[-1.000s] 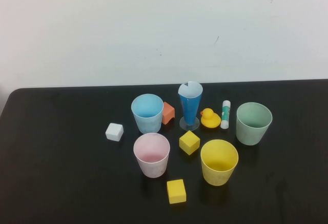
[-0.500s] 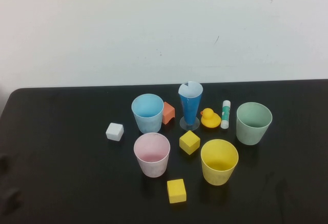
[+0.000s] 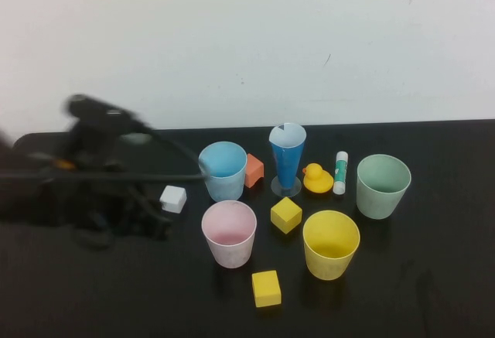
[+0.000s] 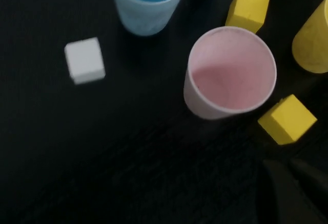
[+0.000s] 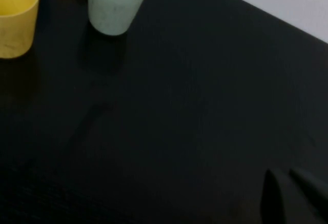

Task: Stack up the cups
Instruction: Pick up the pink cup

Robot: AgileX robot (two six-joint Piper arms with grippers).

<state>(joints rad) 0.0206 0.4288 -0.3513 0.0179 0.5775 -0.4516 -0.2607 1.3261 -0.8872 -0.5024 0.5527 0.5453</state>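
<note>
Four cups stand upright and apart on the black table point(image 3: 69, 291): light blue point(image 3: 223, 170), pink point(image 3: 229, 233), yellow point(image 3: 331, 244) and green point(image 3: 383, 186). My left arm reaches in blurred from the left, and its left gripper point(image 3: 151, 222) is shut and empty, left of the pink cup and beside a white cube. In the left wrist view the left gripper point(image 4: 279, 161) hangs short of the pink cup point(image 4: 230, 73), with the blue cup point(image 4: 147, 3) beyond. The right gripper point(image 5: 280, 170) is shut and empty over bare table, far from the green cup point(image 5: 117, 3) and yellow cup point(image 5: 15, 19).
A tall dark-blue cone glass point(image 3: 287, 160), an orange block point(image 3: 254, 169), a rubber duck point(image 3: 316, 179) and a glue stick point(image 3: 340, 172) stand among the back cups. A white cube point(image 3: 172, 199) and two yellow cubes point(image 3: 286, 215) point(image 3: 266, 288) lie around the pink cup.
My left arm has swung into the high view from the left, moving fast toward the white cube and pink cup. The cups and other objects have not moved.
</note>
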